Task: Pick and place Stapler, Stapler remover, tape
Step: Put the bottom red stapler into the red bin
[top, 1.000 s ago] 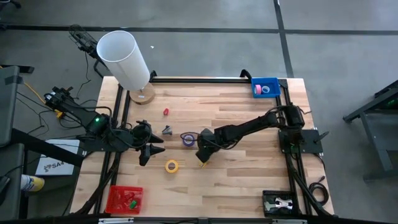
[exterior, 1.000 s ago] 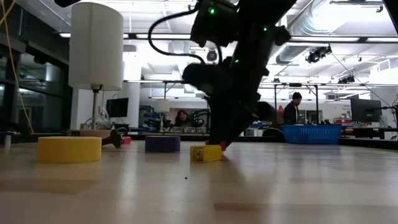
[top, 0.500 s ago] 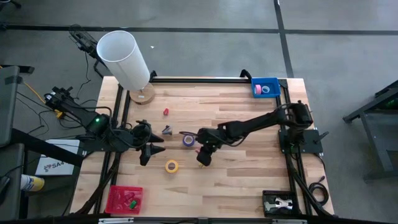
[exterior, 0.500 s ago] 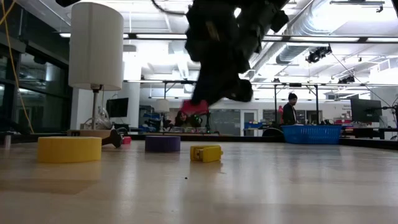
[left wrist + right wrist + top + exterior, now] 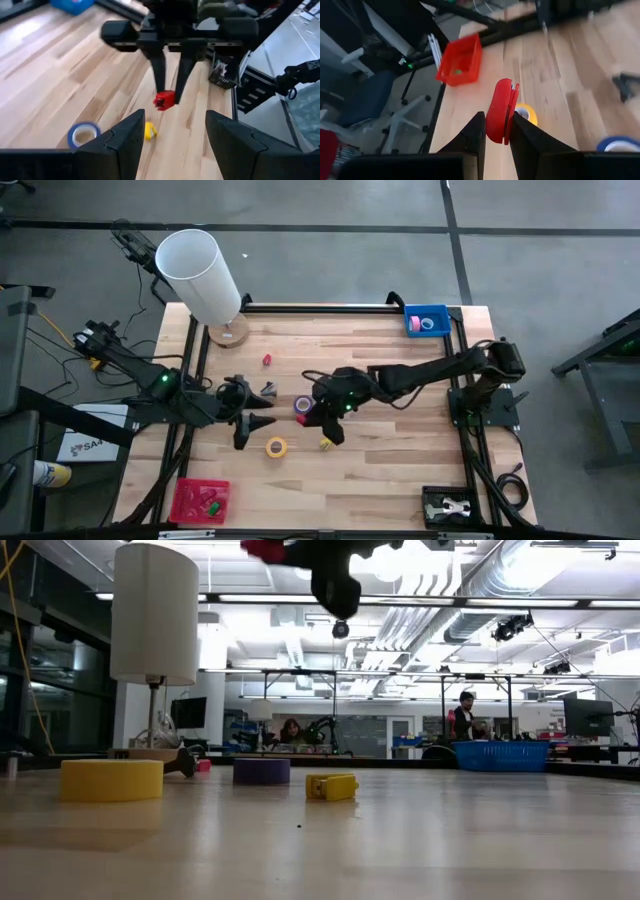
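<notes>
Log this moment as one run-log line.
right gripper: shut on red stapler, lifted over table centre | left gripper: open, waiting at left | yellow tape, purple tape: on table

Partial letters "SA" on a white sheet (image 5: 88,445) on the floor left of the table (image 5: 400,480); nothing else legible.
</notes>
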